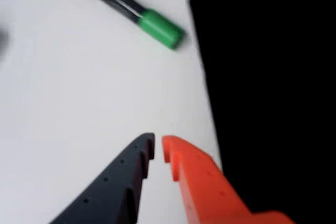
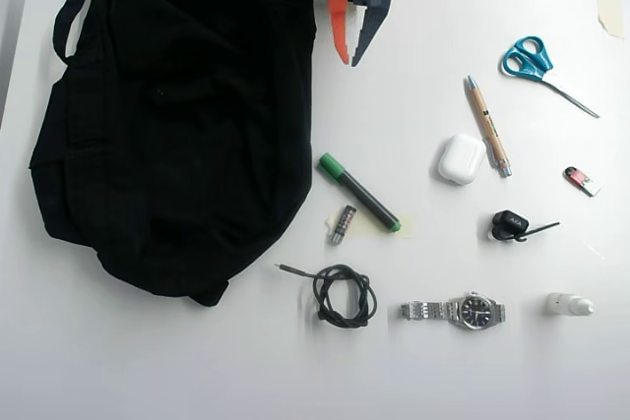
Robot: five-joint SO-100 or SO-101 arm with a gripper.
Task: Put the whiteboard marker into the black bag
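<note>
The whiteboard marker [image 2: 358, 192] lies on the white table, black barrel with a green cap pointing toward the bag. It also shows at the top of the wrist view [image 1: 131, 11], blurred. The black bag [image 2: 177, 115] fills the left of the overhead view and the right of the wrist view [image 1: 273, 87]. My gripper [image 2: 349, 59] sits at the top centre of the overhead view, beside the bag's right edge and well above the marker. Its orange and black fingers nearly meet in the wrist view [image 1: 158, 148], holding nothing.
To the right lie a wooden pen [image 2: 488, 126], white earbud case [image 2: 461, 158], blue scissors [image 2: 543, 68], small red-and-silver item [image 2: 582, 181], black clip [image 2: 512, 226], white bottle [image 2: 570, 305]. Below the marker are a grey cylinder [image 2: 343, 224], coiled cable [image 2: 341, 295] and wristwatch [image 2: 458, 311].
</note>
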